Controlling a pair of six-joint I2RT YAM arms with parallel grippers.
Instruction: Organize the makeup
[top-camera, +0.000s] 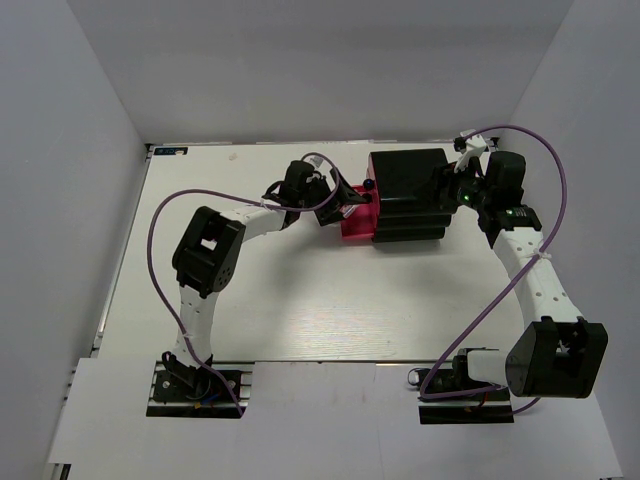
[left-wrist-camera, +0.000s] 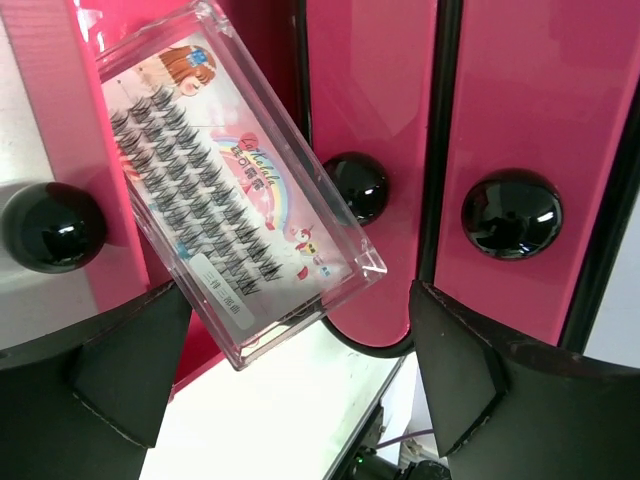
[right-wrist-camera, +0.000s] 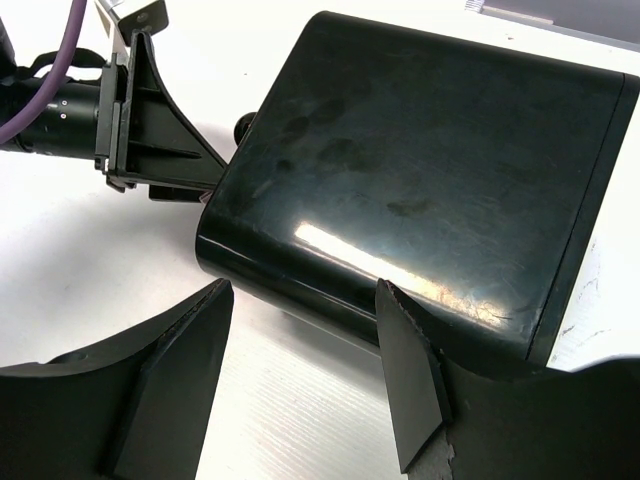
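Stowing: my left claw (left-wrist-camera: 300, 290) gapes wide, lash case (left-wrist-camera: 230, 190) loose at pink drawers (left-wrist-camera: 370, 80); right claw (right-wrist-camera: 305, 290) part-open by black box (right-wrist-camera: 420, 170). Next, I back out cleanly.

Two robot arms work a white table (top-camera: 320, 310), their bases bolted at 7 and 5 o'clock, a purple cable (top-camera: 160, 215) looping off each. The left arm (top-camera: 205, 250) bends up and across toward 12 o'clock, its left gripper (top-camera: 345, 207) over a pink drawer (top-camera: 360, 228) that juts toward 9 o'clock from a black box (top-camera: 405, 170) standing at about 1 o'clock. The right arm (top-camera: 535, 275) rises along the 3 o'clock side, its right gripper (top-camera: 452, 190) against the box's 3 o'clock end.
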